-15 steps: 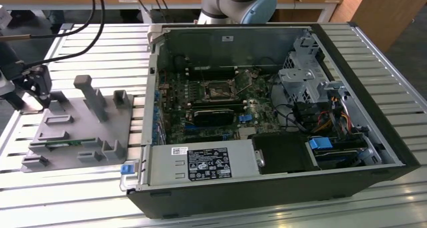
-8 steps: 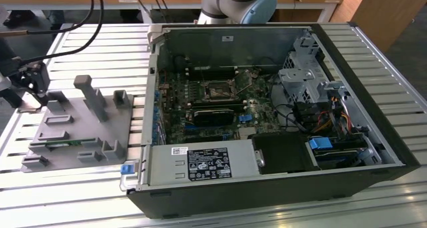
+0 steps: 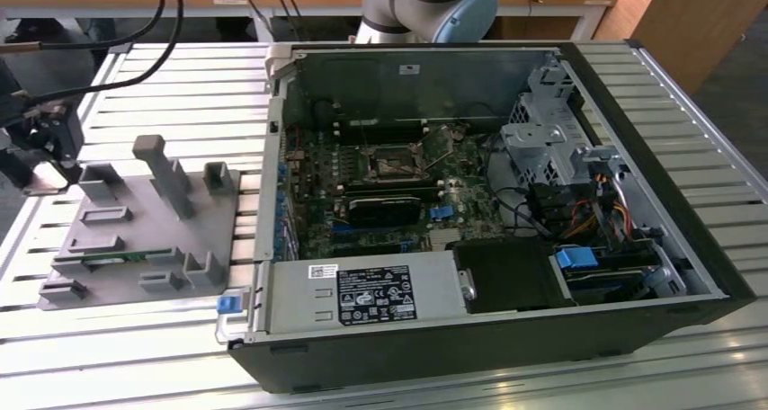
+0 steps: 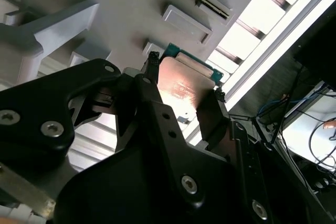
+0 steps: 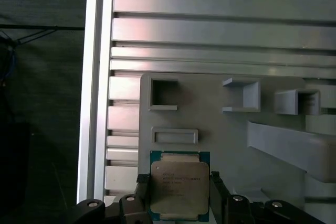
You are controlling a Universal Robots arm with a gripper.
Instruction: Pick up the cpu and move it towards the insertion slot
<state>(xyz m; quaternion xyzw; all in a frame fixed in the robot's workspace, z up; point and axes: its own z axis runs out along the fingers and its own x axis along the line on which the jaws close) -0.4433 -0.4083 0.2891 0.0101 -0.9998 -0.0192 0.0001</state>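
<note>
The cpu (image 5: 179, 184), a small square chip with a silvery top and green rim, sits between my gripper's (image 5: 179, 195) two black fingers, which press on its opposite edges. In the second wrist view the cpu (image 4: 184, 90) shows a shiny reflective face, held by the gripper (image 4: 182, 97) just over the grey plastic tray (image 4: 131, 3). In the exterior view the gripper (image 3: 49, 163) hangs at the tray's (image 3: 144, 239) far-left corner. The insertion slot (image 3: 390, 165), a dark square socket in a metal bracket, lies on the motherboard inside the open computer case, well to the exterior view's right.
The tray (image 5: 236, 129) has several raised posts and recesses, and a thin green memory stick (image 3: 102, 259) lies in it. The case walls (image 3: 270, 158) rise between tray and motherboard. A long black card (image 3: 384, 208) sits just below the socket. Slatted aluminium table (image 3: 120, 338) all around.
</note>
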